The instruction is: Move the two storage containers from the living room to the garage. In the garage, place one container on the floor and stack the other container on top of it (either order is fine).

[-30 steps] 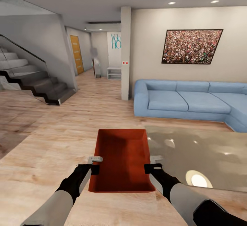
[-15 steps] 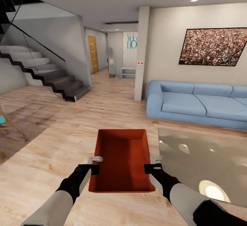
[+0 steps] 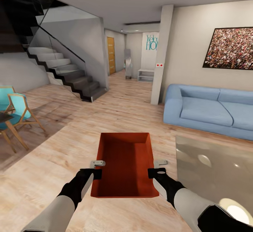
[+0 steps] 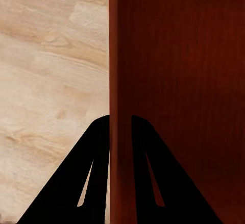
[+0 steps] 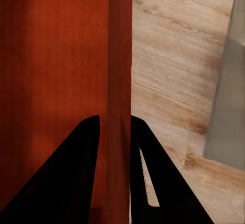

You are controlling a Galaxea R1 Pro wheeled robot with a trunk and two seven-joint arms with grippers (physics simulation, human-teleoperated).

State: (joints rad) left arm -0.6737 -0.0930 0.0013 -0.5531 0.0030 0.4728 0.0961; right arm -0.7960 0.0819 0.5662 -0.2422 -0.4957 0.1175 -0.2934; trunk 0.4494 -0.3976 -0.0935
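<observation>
One storage container (image 3: 123,165), two claws, one sofa (image 3: 211,110), two chairs (image 3: 15,114).

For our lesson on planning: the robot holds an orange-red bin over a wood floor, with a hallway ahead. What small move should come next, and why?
Probably drive on toward the hallway with the orange-brown door, grip unchanged. The storage container is pinched at both side walls by the left end effector and right end effector, and light wood floor lies underneath, so this is not the garage.
</observation>
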